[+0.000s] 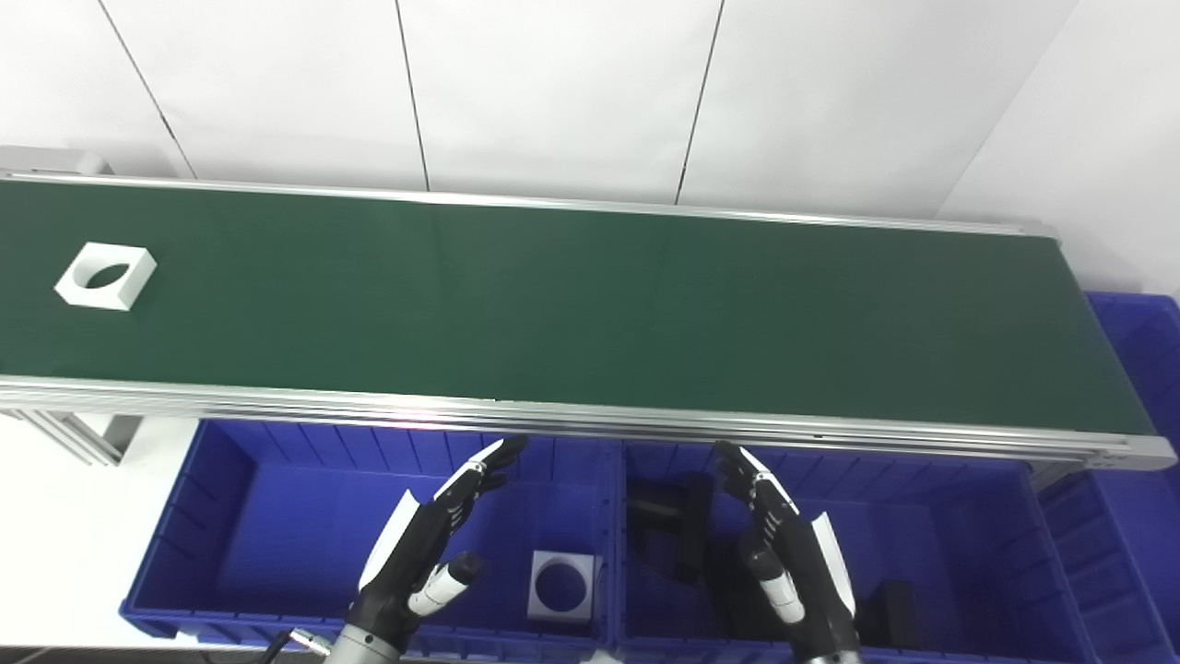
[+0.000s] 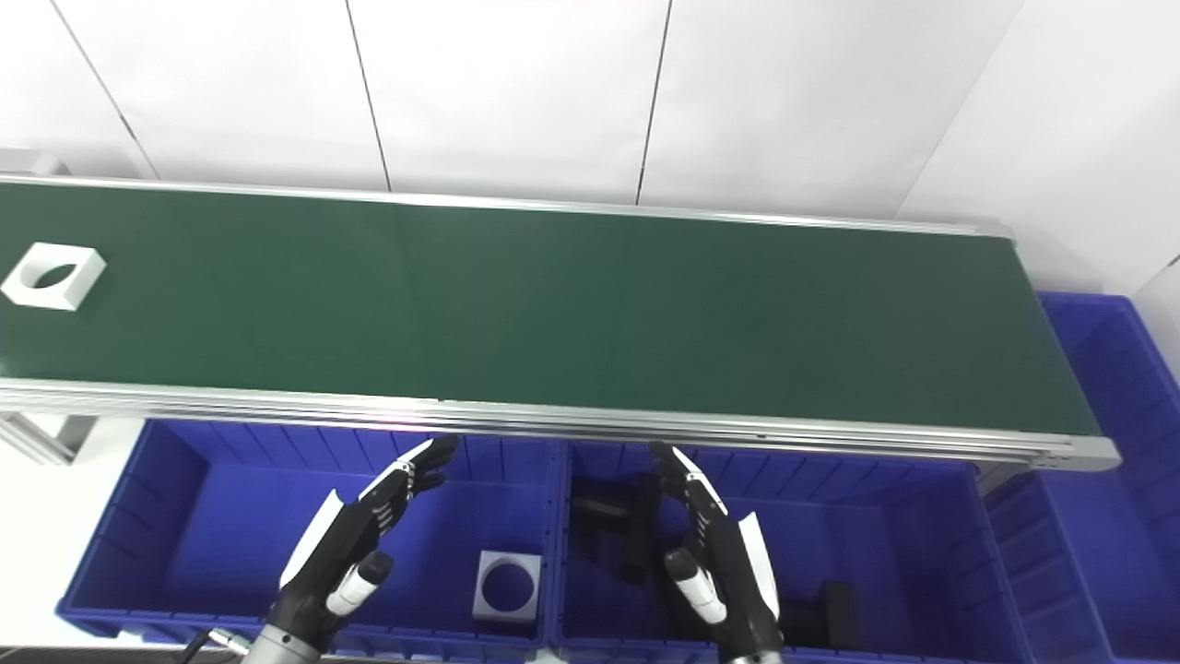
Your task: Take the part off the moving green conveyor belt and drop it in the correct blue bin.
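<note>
A white square part with a round hole (image 1: 104, 275) lies at the far left of the green conveyor belt (image 1: 572, 304). My left hand (image 1: 424, 553) hovers open over the left blue bin (image 1: 212, 516), near the belt's front rail. Over the middle blue bin (image 1: 977, 544) my right hand (image 1: 784, 553) is also open, fingers stretched toward the belt. Both hands hold nothing and are far from the part on the belt.
A similar white part with a hole (image 1: 562, 584) lies in the left bin. Black parts (image 1: 668, 516) lie in the middle bin. Another blue bin (image 1: 1143, 369) stands past the belt's right end. A white wall runs behind the belt.
</note>
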